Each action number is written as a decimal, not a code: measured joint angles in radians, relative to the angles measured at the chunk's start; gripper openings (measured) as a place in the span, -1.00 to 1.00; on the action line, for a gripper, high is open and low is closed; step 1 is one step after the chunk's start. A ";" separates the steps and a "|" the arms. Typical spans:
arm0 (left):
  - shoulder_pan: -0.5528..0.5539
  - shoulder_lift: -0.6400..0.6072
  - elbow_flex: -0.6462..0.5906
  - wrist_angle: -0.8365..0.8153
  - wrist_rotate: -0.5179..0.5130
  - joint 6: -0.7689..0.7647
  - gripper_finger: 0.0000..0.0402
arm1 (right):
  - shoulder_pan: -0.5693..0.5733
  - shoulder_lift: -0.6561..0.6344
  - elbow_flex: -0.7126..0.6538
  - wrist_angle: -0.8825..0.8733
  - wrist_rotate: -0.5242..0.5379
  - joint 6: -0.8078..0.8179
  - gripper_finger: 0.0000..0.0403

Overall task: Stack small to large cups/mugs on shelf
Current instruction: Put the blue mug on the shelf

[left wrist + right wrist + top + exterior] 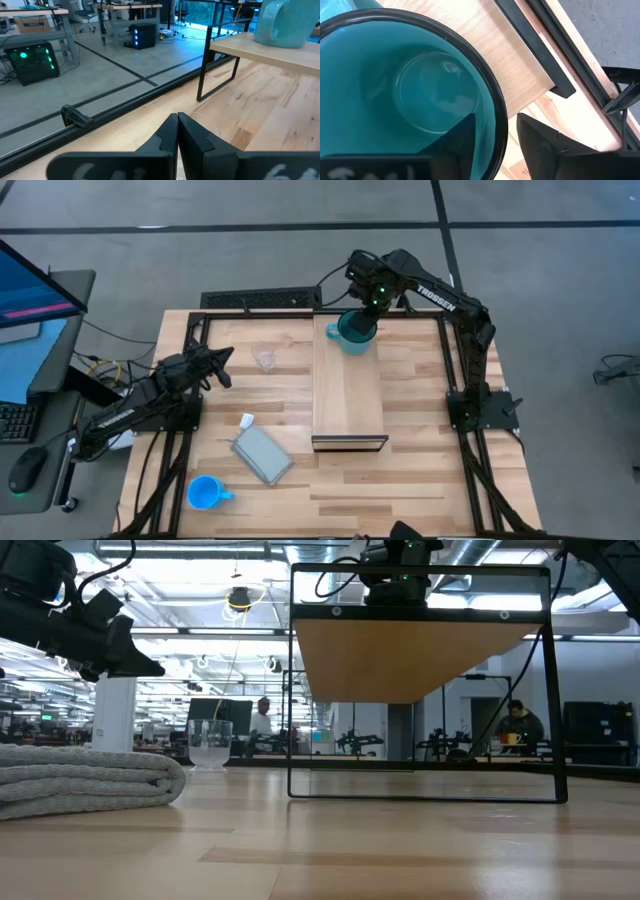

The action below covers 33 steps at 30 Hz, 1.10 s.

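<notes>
The large teal mug (352, 332) stands upright on the far end of the pale wood shelf (348, 395), its handle toward the table's left. My right gripper (496, 116) points straight down over it, open, with one finger inside the mug and one outside its rim. The tiny clear glass cup (265, 360) stands on the table left of the shelf. The blue mug (205, 493) sits near the front left corner. My left gripper (177, 135) is shut and holds nothing, level above the table's left side. My right gripper stands astride the teal mug's rim (495, 135) from above. A strip of wood shows between the outer finger (545, 142) and the rim. The inner finger (457, 142) lies close to the inner wall; whether it touches I cannot tell. The mug rests on the shelf.
A folded grey towel (262, 454) lies on the table between the blue mug and the shelf's near end. The shelf stands on thin black legs (292, 680). A monitor and a keyboard sit off the table's left edge.
</notes>
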 joint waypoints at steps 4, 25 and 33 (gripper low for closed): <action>0.000 0.000 0.000 0.000 0.000 0.000 -1.00 | 0.000 0.000 0.000 0.009 0.003 -0.023 -0.05; 0.000 0.000 0.000 0.000 -0.001 -0.038 -1.00 | 0.038 0.000 0.000 0.092 0.001 -0.070 -0.19; 0.000 0.000 0.000 0.000 -0.001 -0.047 -1.00 | 0.052 0.000 0.000 0.086 -0.001 -0.070 -0.36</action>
